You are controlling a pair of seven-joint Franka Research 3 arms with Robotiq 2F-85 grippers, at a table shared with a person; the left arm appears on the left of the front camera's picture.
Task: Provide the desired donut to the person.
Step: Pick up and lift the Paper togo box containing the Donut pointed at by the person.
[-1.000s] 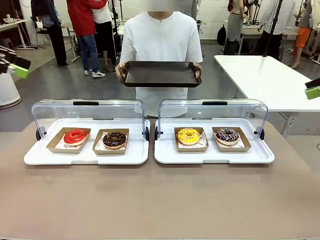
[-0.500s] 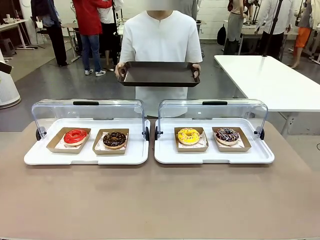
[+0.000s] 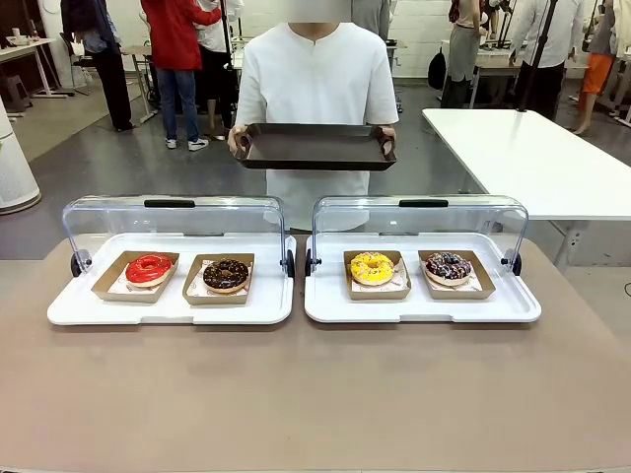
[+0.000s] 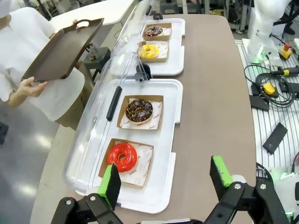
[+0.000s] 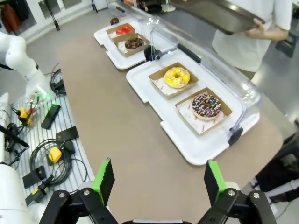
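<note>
Red donut [image 3: 149, 268], chocolate donut [image 3: 226, 274], yellow donut [image 3: 372, 267] and sprinkled donut [image 3: 449, 266] lie flat, holes up, in one crosswise row. Left gripper [image 4: 166, 177] and right gripper [image 5: 159, 176] gape empty.

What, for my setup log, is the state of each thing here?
Left lid, open.
Right lid, open.
Red donut, boxed, uncovered.
Chocolate donut, boxed, uncovered.
Yellow donut, boxed, uncovered.
Sprinkled donut, boxed, uncovered.
Tray, empty, held by the person.
Left pincer, open, empty.
Right pincer, open, empty.
</note>
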